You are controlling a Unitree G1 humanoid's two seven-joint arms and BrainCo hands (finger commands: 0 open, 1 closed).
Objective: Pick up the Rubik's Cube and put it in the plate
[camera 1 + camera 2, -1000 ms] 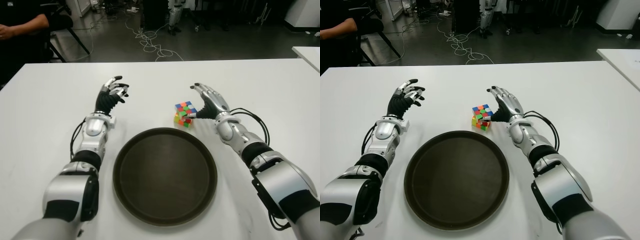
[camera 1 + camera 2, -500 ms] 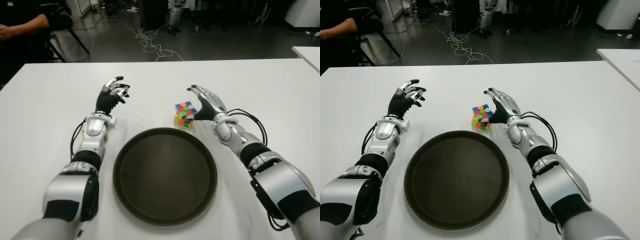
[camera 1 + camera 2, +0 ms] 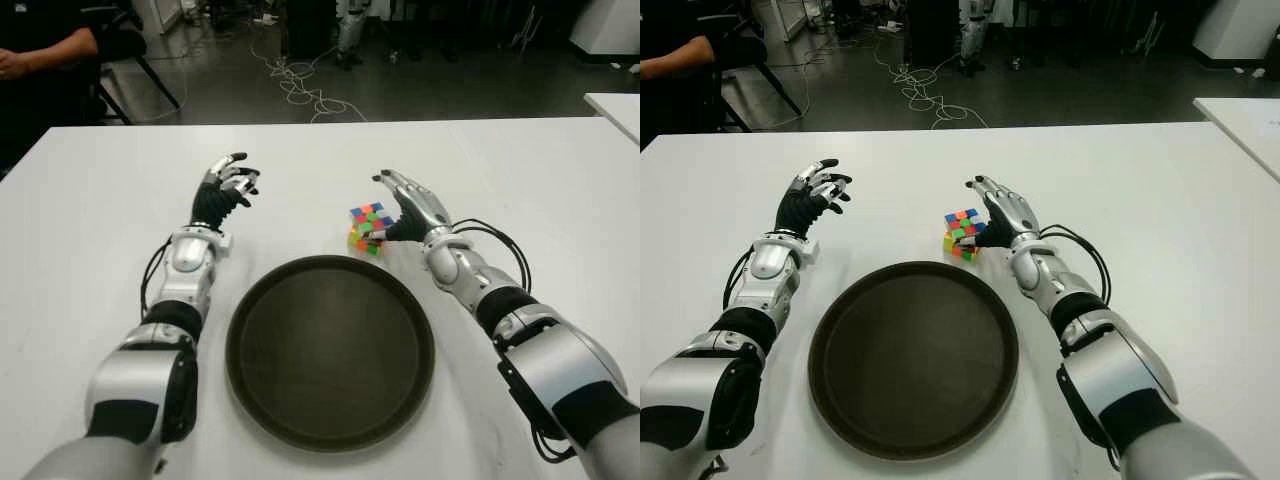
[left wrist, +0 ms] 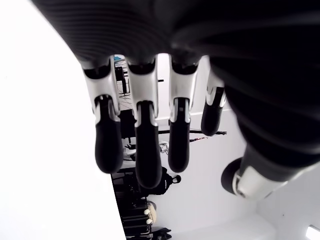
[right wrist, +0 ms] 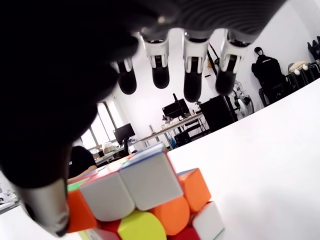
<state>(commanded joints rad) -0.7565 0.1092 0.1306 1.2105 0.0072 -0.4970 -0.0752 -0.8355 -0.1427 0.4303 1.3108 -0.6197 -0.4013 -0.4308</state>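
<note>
1. Left eye view: a white tabletop (image 3: pixel 80 260) carries a round dark plate (image 3: pixel 330 352) near its front edge, with a Rubik's Cube (image 3: pixel 367 228) lying on the tabletop just beyond the plate's far rim, close to it though whether they touch cannot be told.
2. At the cube's right side is the robot's right hand (image 3: pixel 412 207), palm toward it; the four fingers (image 3: pixel 392 181) arch over the cube's top and are spread apart, not clamped.
3. Right wrist view: the cube (image 5: pixel 145 200) fills the lower frame, white, orange, yellow and red stickers showing, its layers slightly twisted; the thumb tip (image 5: pixel 47 210) sits at one orange face, while the other fingertips (image 5: pixel 192 85) hang above the cube with open air between them and its top.
4. Over the tabletop's left half the left hand (image 3: pixel 222 192) is raised, well apart from the cube and beyond the plate's left side, fingers loosely curled and holding nothing.
5. Left wrist view: four dark-tipped fingers (image 4: pixel 142 150) hang side by side, slightly bent, nothing between them and the white tabletop (image 4: pixel 45 165).
6. Beyond the tabletop's far edge, white cables (image 3: pixel 300 85) coil on a dark floor, and a person's arm (image 3: pixel 45 50) in a dark sleeve shows at the far left corner.
</note>
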